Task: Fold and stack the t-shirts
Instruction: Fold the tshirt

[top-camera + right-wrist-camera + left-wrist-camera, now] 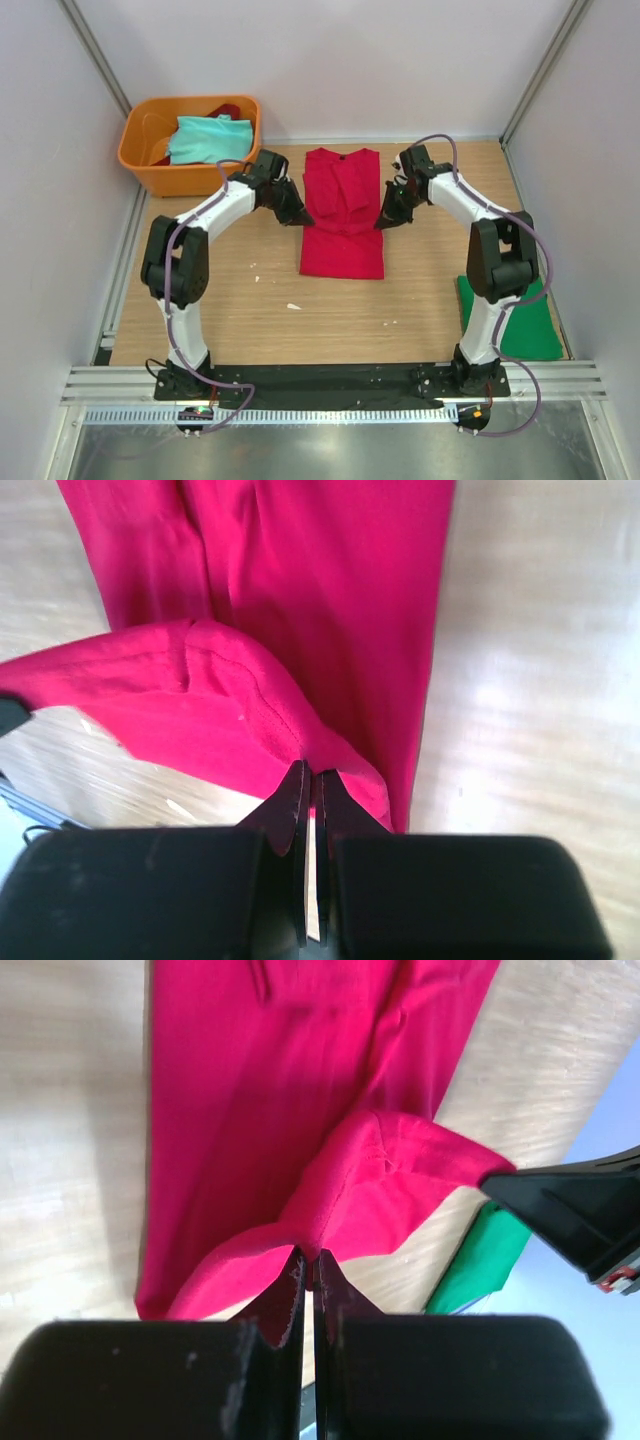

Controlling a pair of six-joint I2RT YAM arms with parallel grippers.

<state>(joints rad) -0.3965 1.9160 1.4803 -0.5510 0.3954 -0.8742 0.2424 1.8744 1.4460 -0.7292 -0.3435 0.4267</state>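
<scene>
A pale wooden bench (250, 300) carries a bright red cloth t-shirt (343, 240), spread lengthwise at its centre. An orange plastic tub (140, 160), beyond and left of the red shirt, holds a crumpled pale teal cloth t-shirt (205, 140). A dark green cloth t-shirt (532, 328) lies flat, nearer and right of the red shirt. The left hand (302, 217) and the right hand (384, 222) each pinch a lifted fold at the red shirt's side edges.

Plain red shirt (342, 240), green shirt (535, 330), teal shirt (205, 140); orange tub (170, 181).
</scene>
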